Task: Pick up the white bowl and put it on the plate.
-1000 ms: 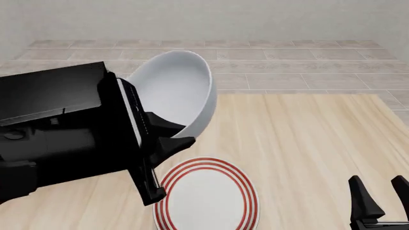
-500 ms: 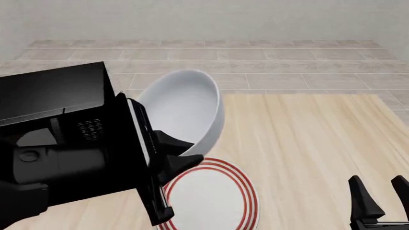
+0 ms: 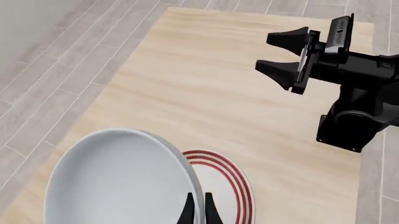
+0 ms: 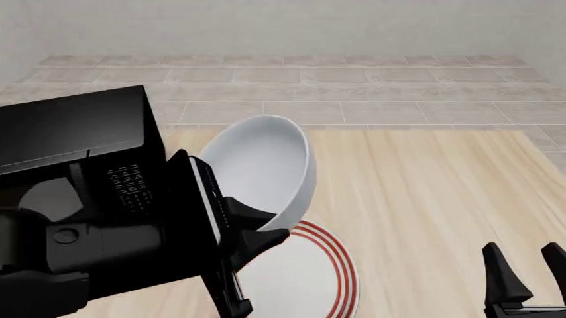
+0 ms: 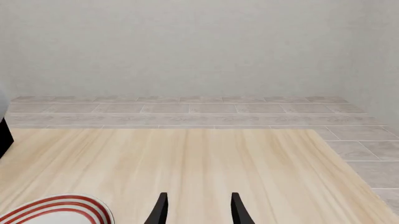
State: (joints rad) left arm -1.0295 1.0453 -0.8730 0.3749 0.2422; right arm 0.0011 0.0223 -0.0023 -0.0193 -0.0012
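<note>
My left gripper [image 4: 259,224] is shut on the rim of the plain white bowl [image 4: 262,167], which hangs tilted in the air with its opening facing the left arm. The bowl's lower edge sits just above the far rim of the red-ringed plate [image 4: 311,273], which lies on the wooden table and is partly hidden by the arm. In the left wrist view the thin fingers [image 3: 188,212] pinch the bowl [image 3: 118,179] at its rim, with the plate [image 3: 225,186] beneath. My right gripper [image 4: 527,268] rests open at the near right, holding nothing.
The left arm's bulky black body [image 4: 79,199] fills the left half of the front view. The light wooden table [image 4: 425,199] runs to the right and ends at a grey tiled floor [image 4: 354,86]. The right wrist view shows the plate's edge [image 5: 59,207] at its lower left.
My left arm has carried the bowl down and nearer, from high above the table to just over the plate's far rim. The right arm has not moved.
</note>
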